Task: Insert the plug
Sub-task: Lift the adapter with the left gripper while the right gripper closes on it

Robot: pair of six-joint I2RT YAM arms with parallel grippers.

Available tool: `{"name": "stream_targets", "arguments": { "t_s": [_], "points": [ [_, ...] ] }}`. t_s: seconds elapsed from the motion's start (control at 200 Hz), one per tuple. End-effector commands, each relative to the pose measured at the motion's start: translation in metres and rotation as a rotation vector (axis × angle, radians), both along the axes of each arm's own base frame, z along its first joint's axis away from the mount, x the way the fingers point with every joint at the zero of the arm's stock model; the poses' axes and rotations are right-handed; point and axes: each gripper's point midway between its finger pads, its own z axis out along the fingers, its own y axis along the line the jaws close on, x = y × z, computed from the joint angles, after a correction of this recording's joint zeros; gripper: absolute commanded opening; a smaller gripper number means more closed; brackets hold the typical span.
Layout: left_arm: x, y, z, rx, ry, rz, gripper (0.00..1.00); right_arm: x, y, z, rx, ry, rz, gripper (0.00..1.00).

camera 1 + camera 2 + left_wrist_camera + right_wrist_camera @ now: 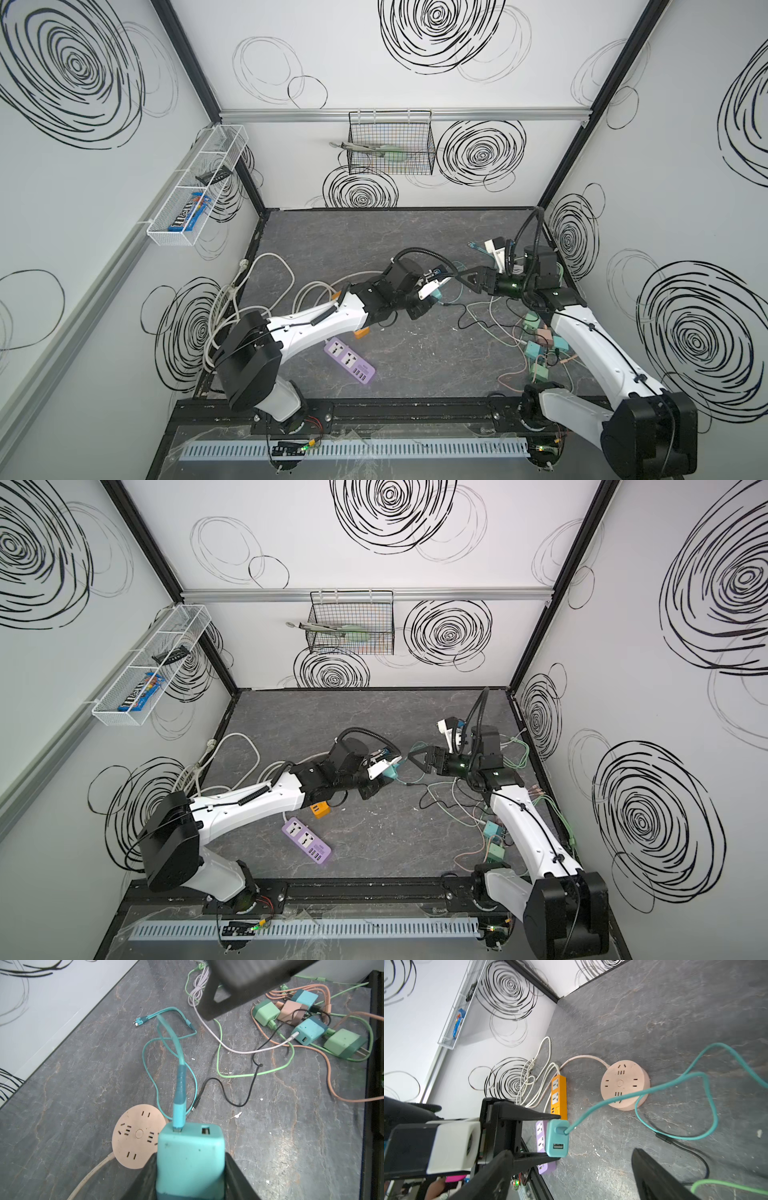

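Carry step: left end effector (pixel 558 1138) clenched on teal cube charger (pixel 190 1159) near round pink socket hub (pixel 135 1136), right end effector (pixel 469 279) released; next, prongs probably need aligning with slots.

Three power strips (pixel 559 1095) (pixel 625 1084) (pixel 540 1132); seemingly six chargers (pixel 190 1159) (pixel 265 1013) (pixel 292 1009) (pixel 307 998) (pixel 309 1030) (pixel 342 1043).

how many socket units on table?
3: purple strip front-centre; orange strip behind it, partly under the left arm; round pink socket below the left end effector. Arms may hide more.

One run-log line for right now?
left gripper: shut on teal charger | right gripper: open, empty | teal cable: plugged into charger | round pink socket: unoccupied
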Motion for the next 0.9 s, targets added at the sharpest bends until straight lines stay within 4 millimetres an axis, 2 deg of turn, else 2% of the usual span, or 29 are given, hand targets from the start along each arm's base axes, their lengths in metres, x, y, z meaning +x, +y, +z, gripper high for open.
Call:
{"name": "stream_targets", "arguments": {
  "t_s": [0.0,0.18,0.42,0.485,0.58,0.896],
  "points": [
    [0.002,-0.012,0.013,-0.018,-0.052,-0.086,0.00,-0.009,0.017,0.000,-0.052,0.000,0.082,0.89],
    [-0.009,-0.019,0.017,-0.016,-0.185,-0.179,0.00,-0.010,0.026,-0.011,-0.086,0.043,0.112,0.78],
    [-0.012,-0.017,0.012,0.027,-0.282,-0.240,0.00,-0.026,0.036,-0.019,-0.084,0.080,0.221,0.69],
    [-0.008,-0.016,0.014,0.026,-0.310,-0.220,0.00,-0.027,0.038,-0.022,-0.084,0.099,0.234,0.65],
    [-0.007,-0.016,0.016,0.017,-0.317,-0.216,0.00,-0.027,0.041,-0.029,-0.084,0.128,0.247,0.61],
    [-0.006,-0.017,0.017,-0.015,-0.324,-0.200,0.00,-0.030,0.051,-0.033,-0.034,0.158,0.283,0.47]
  ]
}}
